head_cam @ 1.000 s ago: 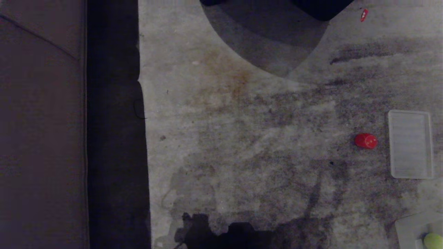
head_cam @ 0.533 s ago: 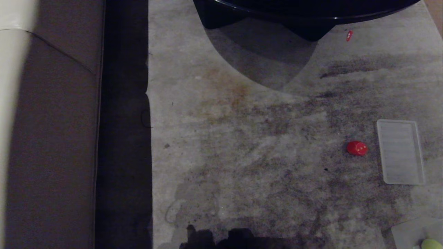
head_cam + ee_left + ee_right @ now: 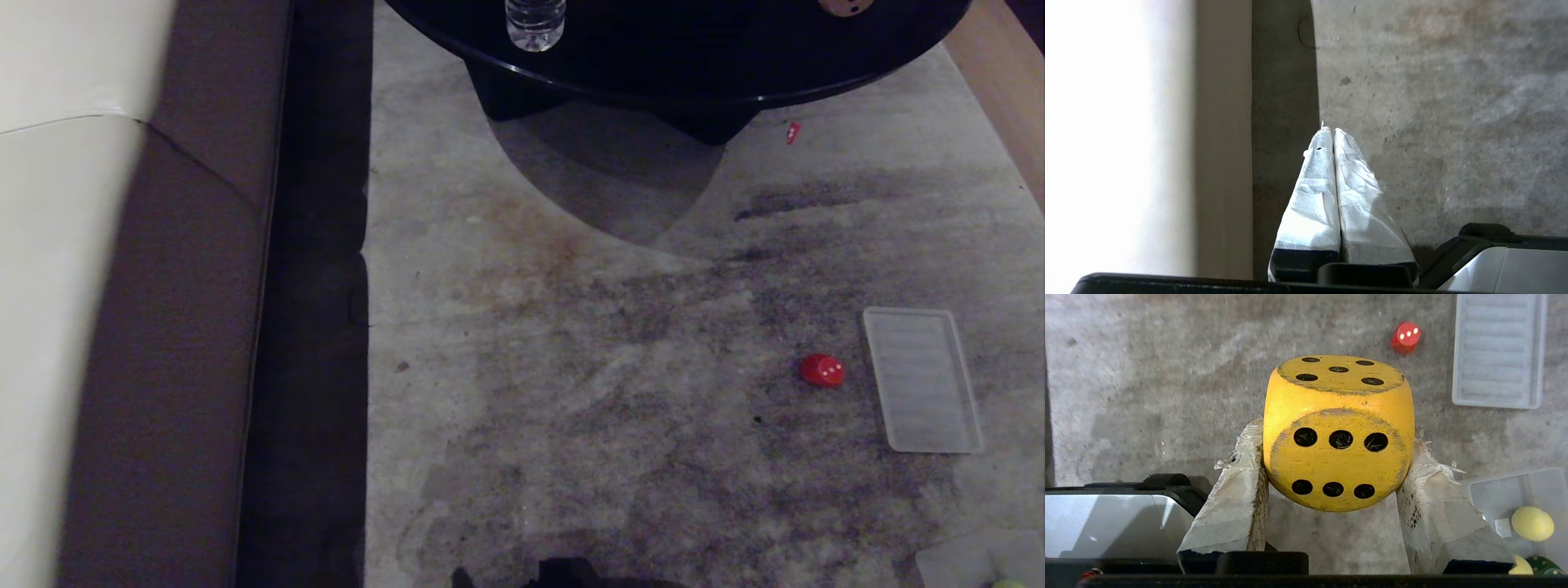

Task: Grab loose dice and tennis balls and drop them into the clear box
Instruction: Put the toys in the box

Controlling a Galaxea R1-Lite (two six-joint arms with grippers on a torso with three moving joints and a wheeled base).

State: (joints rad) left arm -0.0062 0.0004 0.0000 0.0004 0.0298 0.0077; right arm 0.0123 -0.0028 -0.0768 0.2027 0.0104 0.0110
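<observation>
My right gripper (image 3: 1336, 435) is shut on the yellow die (image 3: 1337, 433) with black pips, held above the grey carpet. A red die (image 3: 822, 370) (image 3: 1406, 335) with white pips lies on the carpet at the right, just left of the flat ribbed lid (image 3: 922, 380) (image 3: 1498, 351). A corner of the clear box (image 3: 955, 563) (image 3: 1490, 494) shows at the near right, and a tennis ball (image 3: 1532, 523) rests inside it. My left gripper (image 3: 1331, 130) is shut on nothing, parked over the carpet's edge by the sofa. Neither gripper shows in the head view.
A sofa (image 3: 82, 327) runs along the left, with a dark strip of floor beside the carpet. A black round table (image 3: 694, 49) stands at the far side with a water bottle (image 3: 535, 20) on it. A small red scrap (image 3: 792, 132) lies near the table's foot.
The whole head view has shifted: the camera has risen, bringing the table, bottle and sofa cushion into sight. The red die and lid lie where they were.
</observation>
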